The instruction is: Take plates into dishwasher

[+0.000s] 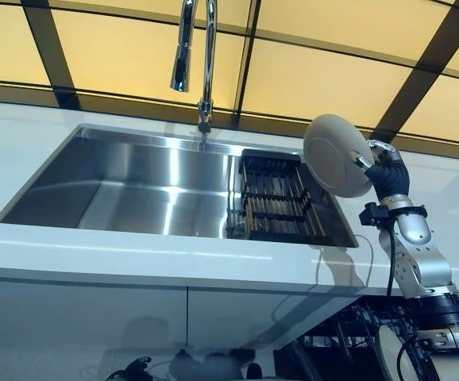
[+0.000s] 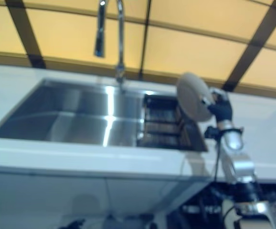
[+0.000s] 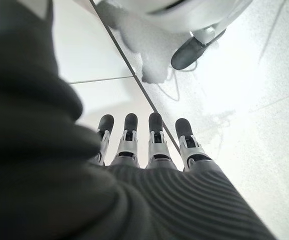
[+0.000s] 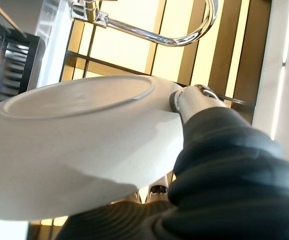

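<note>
Plate (image 1: 337,155) held up on edge in right robot hand (image 1: 382,168), clear of the counter (image 1: 134,258), just past the sink's right end and above the rack. Thumb on the plate's underside near the rim, fingers curled round behind it, per right wrist view; grip sits at the rim only. Left robot hand (image 3: 144,145) shows at the bottom edge of both head views and in its own wrist view: fingers straight, nothing in it, hanging over pale floor.

Nearest to the camera: white counter front edge. Beyond it, steel sink (image 1: 118,186), basin bare. Dark slatted rack (image 1: 277,198) fills the sink's right end, directly below and left of the plate. Behind the sink, tall faucet (image 1: 202,55), then amber panelled wall (image 1: 309,79).

Open dishwasher visible below the counter, bottom right in both head views. Judged: plate lifted out, carry under way.

Risks, judged:
- Rim-only pinch on a smooth plate; a swing or wrist roll could let it slide out, dropping onto rack or counter.
- Plate's far edge close to the rack's right side; a low turn could clip it.
</note>
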You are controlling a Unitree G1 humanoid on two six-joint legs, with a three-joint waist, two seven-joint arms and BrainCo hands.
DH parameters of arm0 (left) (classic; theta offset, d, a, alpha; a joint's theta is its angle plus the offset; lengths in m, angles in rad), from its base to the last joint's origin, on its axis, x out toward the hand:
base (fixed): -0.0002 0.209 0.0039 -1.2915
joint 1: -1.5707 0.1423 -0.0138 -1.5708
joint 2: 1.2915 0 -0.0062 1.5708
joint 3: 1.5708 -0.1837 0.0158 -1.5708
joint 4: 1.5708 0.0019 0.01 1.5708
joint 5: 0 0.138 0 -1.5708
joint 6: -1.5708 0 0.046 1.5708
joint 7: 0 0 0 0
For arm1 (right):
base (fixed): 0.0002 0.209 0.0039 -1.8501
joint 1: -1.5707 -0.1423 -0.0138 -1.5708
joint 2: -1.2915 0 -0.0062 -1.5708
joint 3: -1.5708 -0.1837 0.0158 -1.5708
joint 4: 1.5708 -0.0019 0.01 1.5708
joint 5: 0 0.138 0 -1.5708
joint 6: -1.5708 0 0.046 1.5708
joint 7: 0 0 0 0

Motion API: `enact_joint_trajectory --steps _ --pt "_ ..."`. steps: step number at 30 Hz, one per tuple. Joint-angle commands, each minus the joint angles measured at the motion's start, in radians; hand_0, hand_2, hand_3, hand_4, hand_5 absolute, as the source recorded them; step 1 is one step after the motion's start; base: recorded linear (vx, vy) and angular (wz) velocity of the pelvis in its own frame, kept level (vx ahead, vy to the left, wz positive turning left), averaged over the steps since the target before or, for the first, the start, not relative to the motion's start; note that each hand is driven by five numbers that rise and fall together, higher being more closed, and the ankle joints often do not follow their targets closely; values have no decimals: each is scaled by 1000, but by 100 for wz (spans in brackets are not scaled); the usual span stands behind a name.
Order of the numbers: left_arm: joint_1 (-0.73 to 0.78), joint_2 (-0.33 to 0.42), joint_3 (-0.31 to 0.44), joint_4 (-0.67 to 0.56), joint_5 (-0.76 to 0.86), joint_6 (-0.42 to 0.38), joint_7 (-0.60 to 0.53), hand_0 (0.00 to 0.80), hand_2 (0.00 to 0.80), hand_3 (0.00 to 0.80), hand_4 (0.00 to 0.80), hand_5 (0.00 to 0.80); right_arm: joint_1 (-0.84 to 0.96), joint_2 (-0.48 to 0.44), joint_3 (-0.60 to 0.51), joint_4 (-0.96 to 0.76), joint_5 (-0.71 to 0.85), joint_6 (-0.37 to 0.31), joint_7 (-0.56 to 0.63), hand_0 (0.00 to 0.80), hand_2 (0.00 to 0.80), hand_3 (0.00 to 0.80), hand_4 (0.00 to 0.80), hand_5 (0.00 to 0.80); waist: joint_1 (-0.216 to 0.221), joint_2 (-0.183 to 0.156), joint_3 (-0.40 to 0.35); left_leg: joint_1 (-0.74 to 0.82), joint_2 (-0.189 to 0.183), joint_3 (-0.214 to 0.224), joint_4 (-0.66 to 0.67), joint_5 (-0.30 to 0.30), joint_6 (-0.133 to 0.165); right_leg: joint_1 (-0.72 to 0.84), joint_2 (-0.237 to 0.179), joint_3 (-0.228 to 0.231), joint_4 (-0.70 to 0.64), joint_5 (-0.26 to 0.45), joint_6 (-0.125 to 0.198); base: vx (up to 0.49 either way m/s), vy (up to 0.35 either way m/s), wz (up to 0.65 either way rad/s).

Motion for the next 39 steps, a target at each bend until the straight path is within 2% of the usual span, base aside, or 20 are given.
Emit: enact_joint_trajectory --steps 1,8,18,26,32,39 --pt "-13 -8 -24 55 -9 0 10 0 0 0 0 0 -119 -29 -57 -92 31 -61 17 800 800 800 800 800 9 68 5 7 -50 -47 4 -108 58 10 -48 -51 31 13 39 -4 15 -30" --pt "-33 -1 -33 40 -22 7 10 0 0 0 0 0 -143 -19 -13 -75 20 -48 36 800 800 800 800 800 13 70 -1 -4 -44 -34 4 -104 62 17 -55 -58 48 1 35 -13 -24 -15" --pt "-48 6 -60 23 -19 16 2 0 0 0 0 0 -245 -39 95 5 -77 -4 67 800 800 800 800 800 39 70 -15 -10 -31 -50 4 -96 52 71 -24 -55 -16 -59 34 13 -112 2" --pt "-31 12 -54 26 2 21 0 0 0 0 0 0 -290 -36 140 56 -101 27 76 800 800 800 800 800 65 59 -23 -20 2 -43 4 -79 29 116 11 -80 -48 -98 22 13 -181 10" --pt "-28 -7 -67 28 20 -6 -11 0 0 0 0 0 -315 -34 181 105 -134 59 99 800 800 800 800 800 70 58 -34 -33 29 -25 4 -56 -6 134 44 -101 -72 -120 -13 9 -153 10" --pt "-35 -22 -77 19 15 2 -1 0 0 0 0 0 -323 -39 178 129 -144 62 97 800 800 800 800 800 76 65 -33 -42 42 -22 4 -39 -29 133 58 -129 -72 -136 -33 -5 -66 8"
